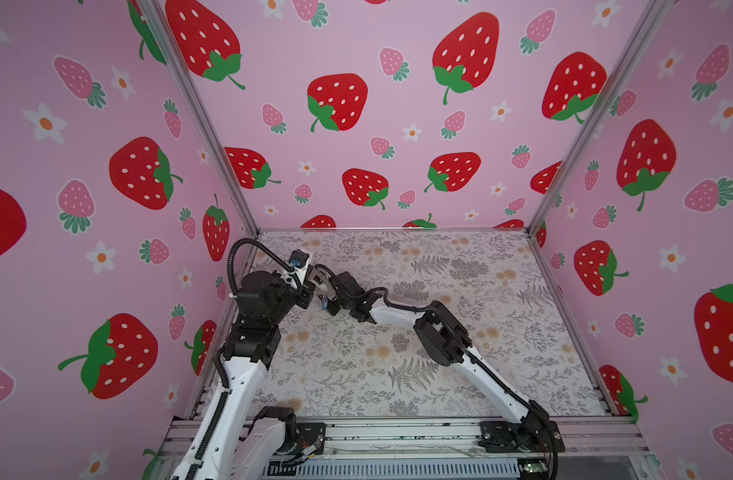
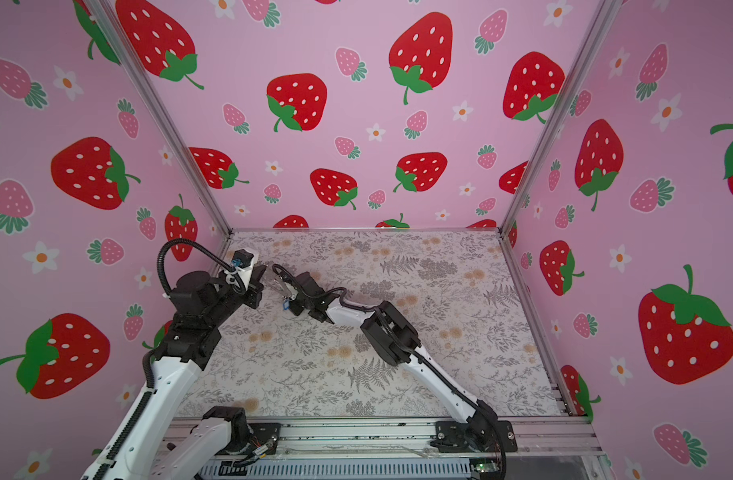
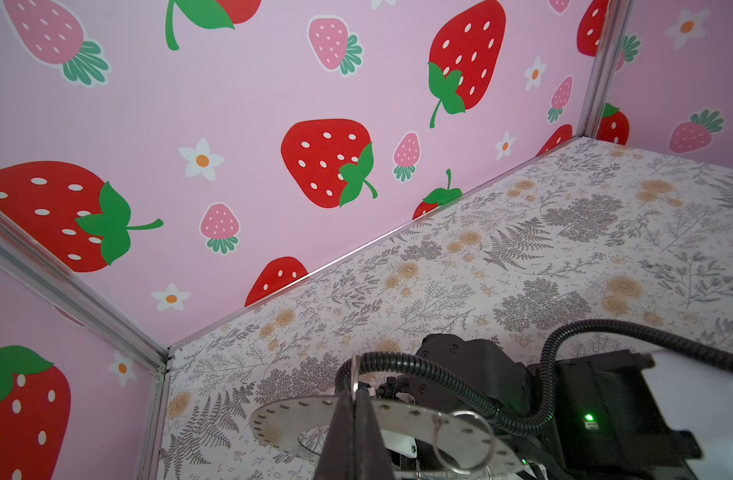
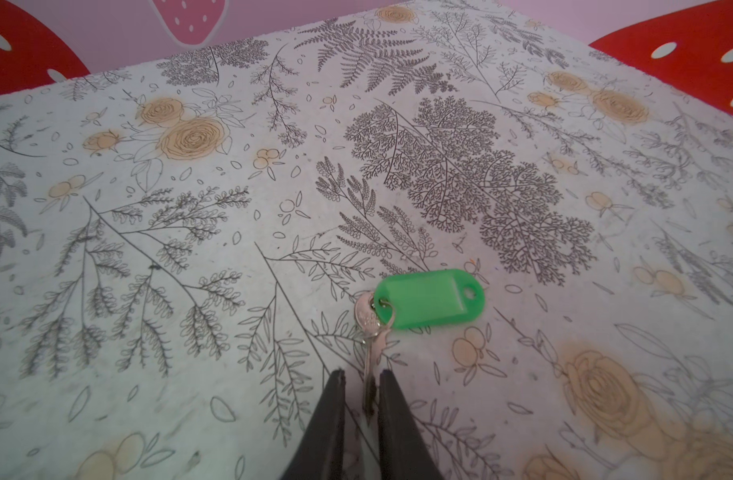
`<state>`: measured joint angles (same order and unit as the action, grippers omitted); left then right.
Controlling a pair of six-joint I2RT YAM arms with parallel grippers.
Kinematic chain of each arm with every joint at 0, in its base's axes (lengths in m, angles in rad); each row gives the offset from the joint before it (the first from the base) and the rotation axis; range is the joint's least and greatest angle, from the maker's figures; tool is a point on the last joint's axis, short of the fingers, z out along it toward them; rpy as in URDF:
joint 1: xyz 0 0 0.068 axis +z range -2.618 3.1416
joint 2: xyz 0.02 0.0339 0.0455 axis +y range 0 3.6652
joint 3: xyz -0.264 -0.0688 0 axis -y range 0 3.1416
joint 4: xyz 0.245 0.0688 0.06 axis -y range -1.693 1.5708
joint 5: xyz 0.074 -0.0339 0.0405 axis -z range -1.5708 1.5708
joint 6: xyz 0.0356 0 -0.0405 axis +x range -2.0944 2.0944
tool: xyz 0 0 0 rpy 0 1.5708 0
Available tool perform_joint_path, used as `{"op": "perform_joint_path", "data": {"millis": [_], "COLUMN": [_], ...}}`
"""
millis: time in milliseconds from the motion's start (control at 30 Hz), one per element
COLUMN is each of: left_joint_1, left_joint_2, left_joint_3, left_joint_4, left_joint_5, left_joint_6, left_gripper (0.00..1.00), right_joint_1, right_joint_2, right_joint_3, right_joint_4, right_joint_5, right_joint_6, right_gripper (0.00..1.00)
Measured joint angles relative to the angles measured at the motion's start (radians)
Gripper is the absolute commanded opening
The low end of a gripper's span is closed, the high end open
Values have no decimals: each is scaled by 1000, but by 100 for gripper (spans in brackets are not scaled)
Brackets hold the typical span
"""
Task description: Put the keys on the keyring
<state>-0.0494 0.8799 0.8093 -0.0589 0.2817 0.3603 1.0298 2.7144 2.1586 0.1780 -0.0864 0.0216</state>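
Left jaws (image 3: 353, 419) are gripping, fully closed, the keyring (image 3: 306, 419) | right jaws (image 4: 361, 399), slightly apart, are straddling the green-tagged key (image 4: 373, 328) on the tabletop (image 4: 232, 249) | threading is not yet done

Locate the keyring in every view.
Top view: keyring at the table's far left, by the left end effector.
Top view: same spot.
Left wrist: bottom centre, pinched by the left end effector.
Right wrist: not in it.
Shared landmark: floral tabletop.

floral table (image 4: 232, 249), green-tagged key (image 4: 371, 332) prob. resting
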Motion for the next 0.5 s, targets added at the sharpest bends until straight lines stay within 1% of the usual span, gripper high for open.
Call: {"op": "perform_joint_path", "data": {"millis": [67,267,500], "left_joint_1": [0,0,0], "left_joint_2": [0,4,11], "left_joint_3": [0,0,0], "left_joint_4": [0,0,-5], "left_joint_5": [1,10,15], "left_joint_6": [-2,-10,-17], "left_gripper": [0,0,0], "right_joint_1": [0,1,1], "right_joint_2": [0,4,51], "right_joint_3": [0,8,90], "right_joint_4": [-1,-3,-23], "right_joint_5": [10,23,11], "right_joint_6": [0,1,3], "right_gripper": [24,24,17]}}
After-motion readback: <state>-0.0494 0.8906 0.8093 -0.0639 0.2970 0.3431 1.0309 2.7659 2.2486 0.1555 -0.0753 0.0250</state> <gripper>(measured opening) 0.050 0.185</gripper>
